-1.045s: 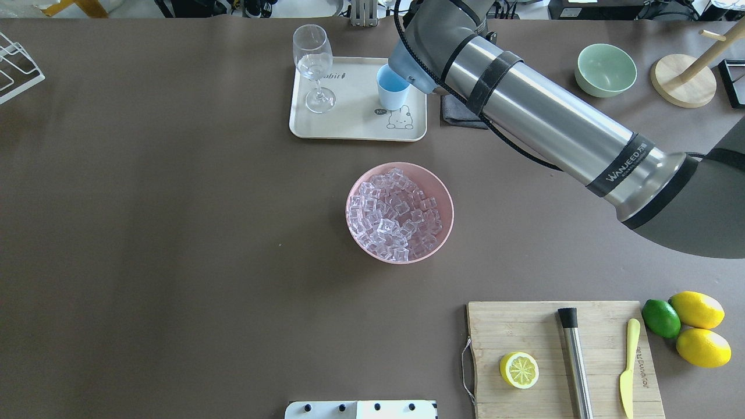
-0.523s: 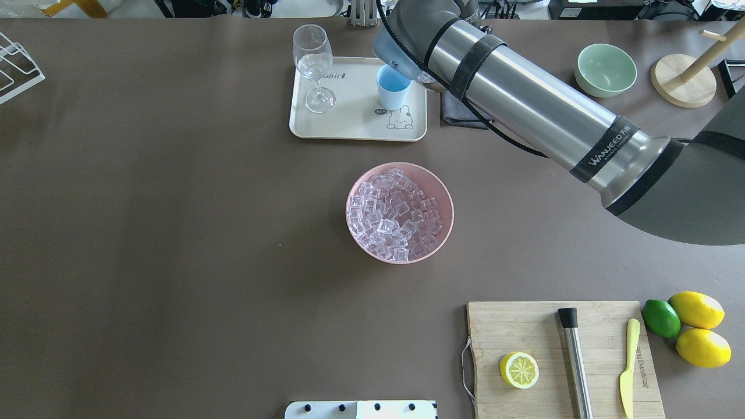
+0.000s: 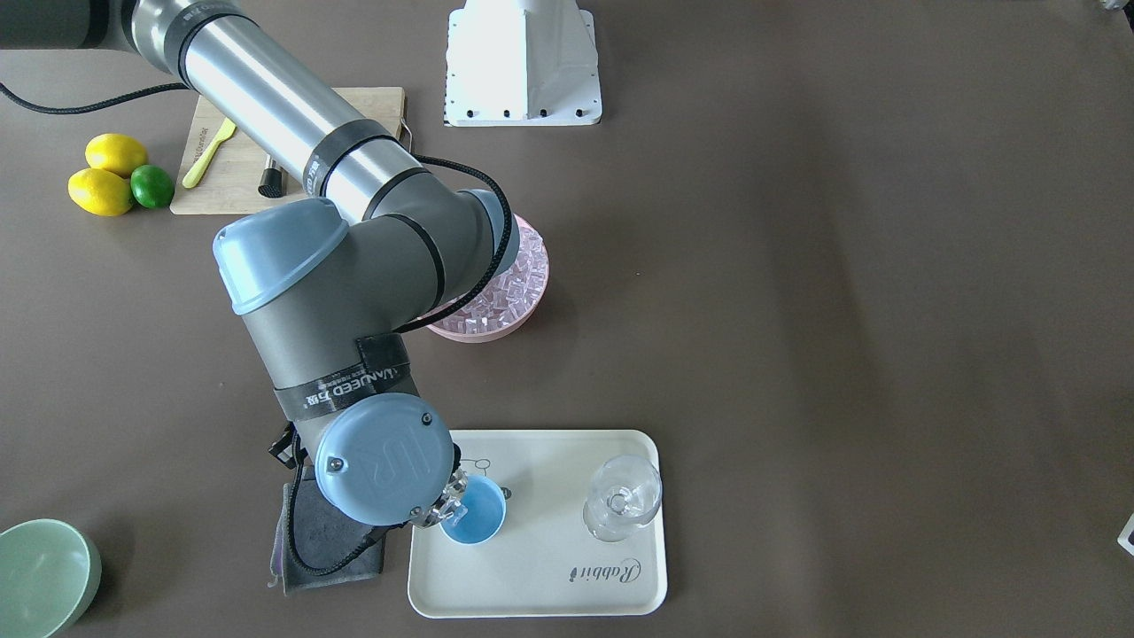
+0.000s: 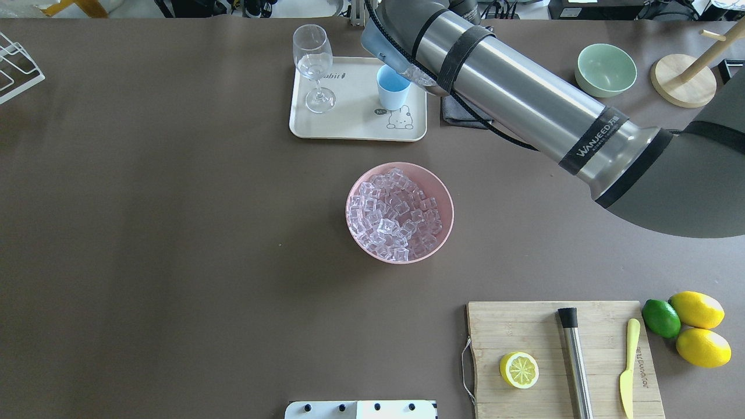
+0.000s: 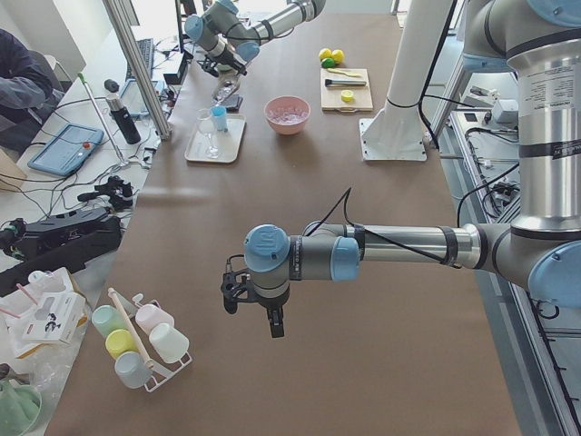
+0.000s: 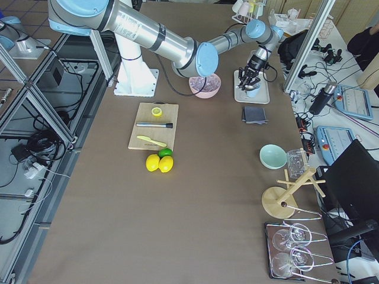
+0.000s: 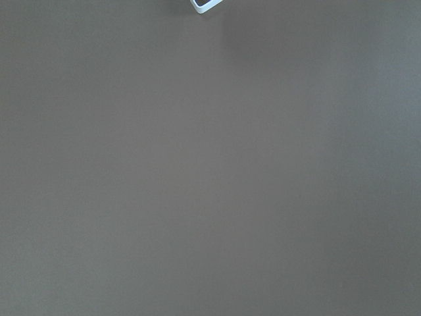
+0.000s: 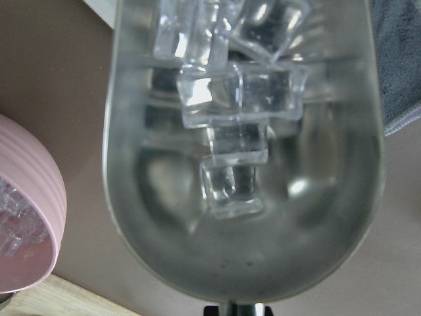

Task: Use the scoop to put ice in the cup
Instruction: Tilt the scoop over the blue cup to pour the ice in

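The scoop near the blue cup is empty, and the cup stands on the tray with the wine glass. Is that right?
Not empty: the right wrist view shows several ice cubes in the scoop. The cup does stand on the tray with the wine glass.

Shiny scoop (image 8: 243, 217) holding clear ice (image 8: 237, 99) hangs beside upright light-blue cup (image 4: 393, 88).
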`<state>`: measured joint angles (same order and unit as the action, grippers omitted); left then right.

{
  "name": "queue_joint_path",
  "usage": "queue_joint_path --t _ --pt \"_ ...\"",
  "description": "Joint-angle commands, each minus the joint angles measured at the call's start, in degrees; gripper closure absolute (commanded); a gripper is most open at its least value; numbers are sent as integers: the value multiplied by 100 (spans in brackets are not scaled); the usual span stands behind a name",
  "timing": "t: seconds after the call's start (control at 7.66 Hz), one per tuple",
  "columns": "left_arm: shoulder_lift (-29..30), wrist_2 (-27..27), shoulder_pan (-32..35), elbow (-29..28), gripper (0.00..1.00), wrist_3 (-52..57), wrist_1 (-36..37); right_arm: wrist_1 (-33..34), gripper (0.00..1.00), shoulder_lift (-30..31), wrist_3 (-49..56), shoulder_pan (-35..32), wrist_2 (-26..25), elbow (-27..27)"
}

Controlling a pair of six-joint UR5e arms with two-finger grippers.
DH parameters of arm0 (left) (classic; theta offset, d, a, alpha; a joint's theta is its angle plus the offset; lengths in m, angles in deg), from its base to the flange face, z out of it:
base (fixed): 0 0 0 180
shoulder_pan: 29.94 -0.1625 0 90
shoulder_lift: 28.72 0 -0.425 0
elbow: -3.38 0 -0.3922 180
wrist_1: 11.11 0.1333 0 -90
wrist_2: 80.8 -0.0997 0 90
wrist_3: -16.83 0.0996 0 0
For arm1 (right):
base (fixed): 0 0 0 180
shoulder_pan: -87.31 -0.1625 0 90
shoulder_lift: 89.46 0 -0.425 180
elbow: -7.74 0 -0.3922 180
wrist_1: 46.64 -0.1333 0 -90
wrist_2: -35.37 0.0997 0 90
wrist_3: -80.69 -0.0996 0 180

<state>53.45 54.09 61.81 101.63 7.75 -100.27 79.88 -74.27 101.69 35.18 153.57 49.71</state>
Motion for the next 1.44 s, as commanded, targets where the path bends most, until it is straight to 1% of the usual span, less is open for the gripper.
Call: queue_joint_path --t 0.0,0.26,0.39,0.52,0.65,1.31 --pt "1 -138 -35 1 2 4 -154 250 100 -208 158 1 -8 -310" --pt "9 -130 -44 -42 2 -5 -154 277 100 -332 263 10 -60 -522" --pt "53 -121 -61 -156 2 -5 -146 381 100 -393 281 10 -86 -566" --pt "53 -121 -61 -174 2 -5 -154 643 100 -559 316 10 -191 -576" --pt "53 -129 -61 -192 2 -5 -146 681 100 -639 421 10 -262 -758" --pt "53 -94 -70 -166 2 -23 -145 690 100 -728 571 10 -403 -1006"
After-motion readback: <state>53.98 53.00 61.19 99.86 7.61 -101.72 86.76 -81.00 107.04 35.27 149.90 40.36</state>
